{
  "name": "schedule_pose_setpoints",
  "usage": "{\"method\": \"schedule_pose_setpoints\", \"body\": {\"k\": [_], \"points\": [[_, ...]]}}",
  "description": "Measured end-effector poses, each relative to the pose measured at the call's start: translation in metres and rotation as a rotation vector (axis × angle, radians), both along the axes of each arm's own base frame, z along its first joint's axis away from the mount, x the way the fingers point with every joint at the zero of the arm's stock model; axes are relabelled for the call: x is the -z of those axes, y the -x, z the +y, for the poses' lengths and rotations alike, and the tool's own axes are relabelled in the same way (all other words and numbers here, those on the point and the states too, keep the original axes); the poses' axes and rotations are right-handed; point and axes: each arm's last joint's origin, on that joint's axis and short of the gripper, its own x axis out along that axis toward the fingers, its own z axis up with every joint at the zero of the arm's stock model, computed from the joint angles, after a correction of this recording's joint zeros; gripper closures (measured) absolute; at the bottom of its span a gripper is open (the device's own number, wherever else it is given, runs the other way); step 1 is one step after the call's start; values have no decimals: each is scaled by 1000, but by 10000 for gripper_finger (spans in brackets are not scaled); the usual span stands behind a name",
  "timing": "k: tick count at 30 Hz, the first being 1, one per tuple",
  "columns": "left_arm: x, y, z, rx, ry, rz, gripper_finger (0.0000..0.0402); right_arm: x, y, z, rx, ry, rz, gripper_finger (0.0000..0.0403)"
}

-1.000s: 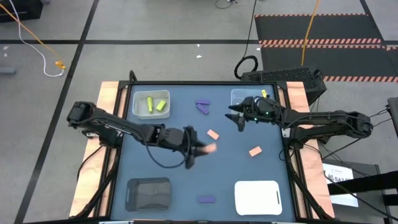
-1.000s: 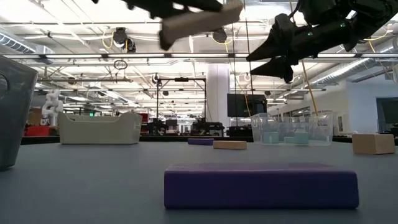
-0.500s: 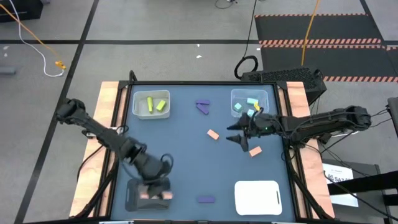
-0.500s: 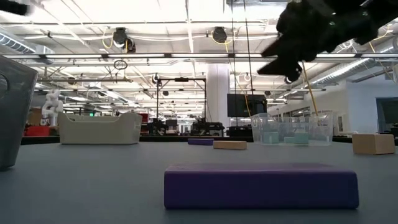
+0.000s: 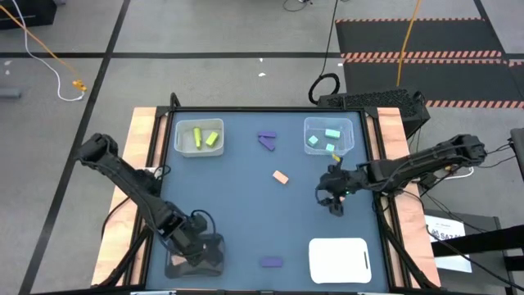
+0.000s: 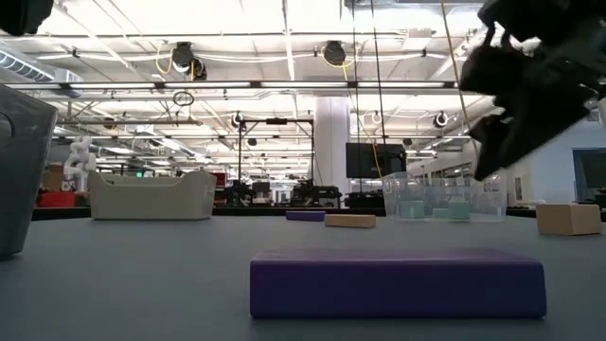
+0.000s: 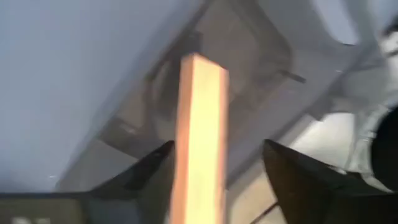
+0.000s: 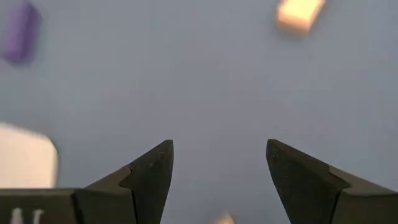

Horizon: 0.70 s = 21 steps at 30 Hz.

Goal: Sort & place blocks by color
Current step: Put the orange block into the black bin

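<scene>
While the left hand (image 5: 199, 248) sits over the black tray (image 5: 214, 260) at the table's (image 5: 237, 213) near-left corner, it releases a salmon bar (image 7: 198, 137) from between its fingers; the left wrist view shows the bar upright above the tray. The right hand (image 5: 332, 199) is low over the table's right side with its fingers spread, and a salmon block (image 8: 224, 218) shows at the edge of the right wrist view, between the fingers. Another salmon block (image 5: 280, 177) lies near the table's centre. Two yellow-green blocks (image 5: 204, 137) lie in the white tray (image 5: 182, 144) at far left. Mint blocks (image 5: 325, 138) lie in the clear tray (image 5: 350, 127) at far right. Two purple blocks lie between those trays. A purple bar (image 5: 271, 263) lies at the near edge, between the black tray and a flat white tray (image 5: 339, 256).
</scene>
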Motion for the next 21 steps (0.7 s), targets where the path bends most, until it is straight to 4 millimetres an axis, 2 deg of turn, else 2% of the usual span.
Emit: {"method": "schedule_pose_setpoints", "body": {"k": [4,6,8,13,17,21], "points": [[1,-1,5,-16,-21,25,92,-9,8,-2,12,181,149,156],[1,-3,6,-20,-17,21,70,-20,12,-4,27,287,214,156],[0,-4,7,-21,6,26,58,-27,13,-5,34,316,238,156],[-1,-10,10,-58,87,70,56,-23,12,0,-49,215,262,156],[-4,-15,8,-47,204,100,70,-20,10,3,-115,152,275,156],[-6,-18,6,-35,249,76,90,-17,8,4,-138,138,295,156]]}}
